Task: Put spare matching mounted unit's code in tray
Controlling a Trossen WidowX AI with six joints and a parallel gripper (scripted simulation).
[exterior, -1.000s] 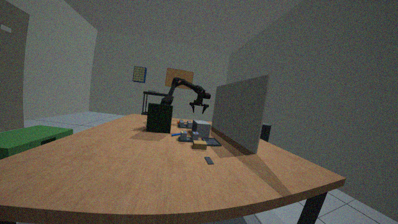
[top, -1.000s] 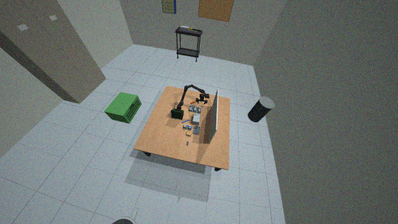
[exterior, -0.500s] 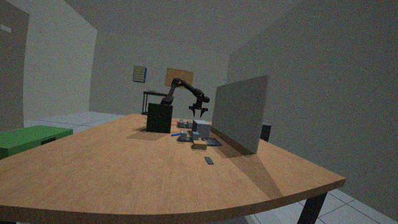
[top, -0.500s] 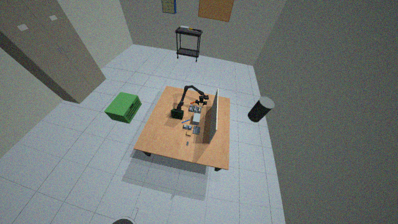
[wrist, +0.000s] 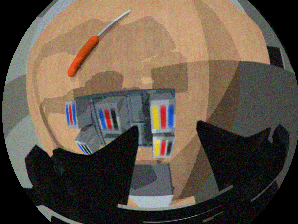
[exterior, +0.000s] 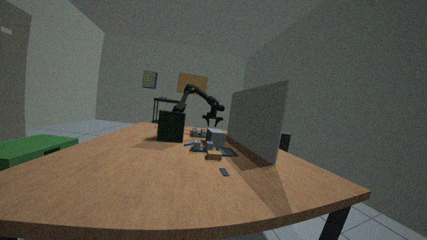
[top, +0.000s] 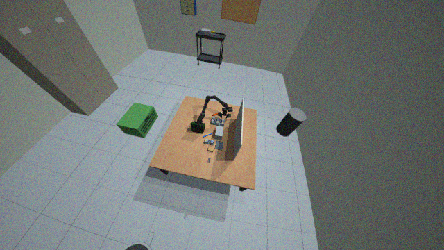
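Wrist view: gripper (wrist: 166,145) half-open and empty over the spares (wrist: 162,117), which look small, rigid, light, so pinch the sides

green crate (top: 137,119), black cylinder bin (top: 291,121), shelf cart (top: 210,47)

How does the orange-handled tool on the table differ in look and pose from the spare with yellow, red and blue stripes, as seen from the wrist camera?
The orange-handled tool is long and thin; the striped spare is blocky and grey. The tool lies aslant, alone on bare wood; the spare sits among other spares. The tool lies far off from the gripper; the spare lies just ahead of the fingers. Both rest on the table.
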